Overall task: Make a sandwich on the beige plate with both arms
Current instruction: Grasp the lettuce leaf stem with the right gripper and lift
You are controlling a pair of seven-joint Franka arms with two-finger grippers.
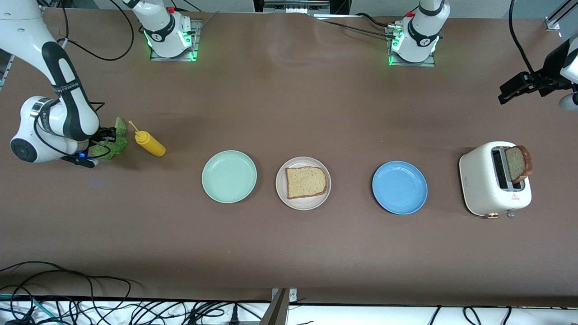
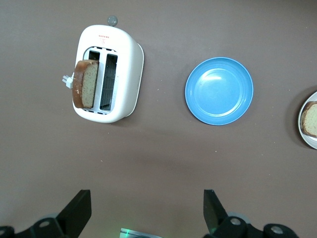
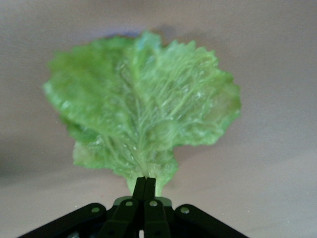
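Brown table [image 1: 289, 253]; apparently cable-strewn edge.

On the brown tabletop [image 1: 289, 113] sit mint-green [image 1: 229, 176], beige [image 1: 303, 183] and blue [image 1: 399, 187] plates, a yellow bottle [image 1: 150, 143], a white toaster [image 1: 485, 185] and green lettuce [image 3: 141, 109] (pale-veined).

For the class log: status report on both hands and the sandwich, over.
Right hand shut on lettuce leaf. Left hand open, waiting above table. One bread slice on beige plate. Nothing blocking.
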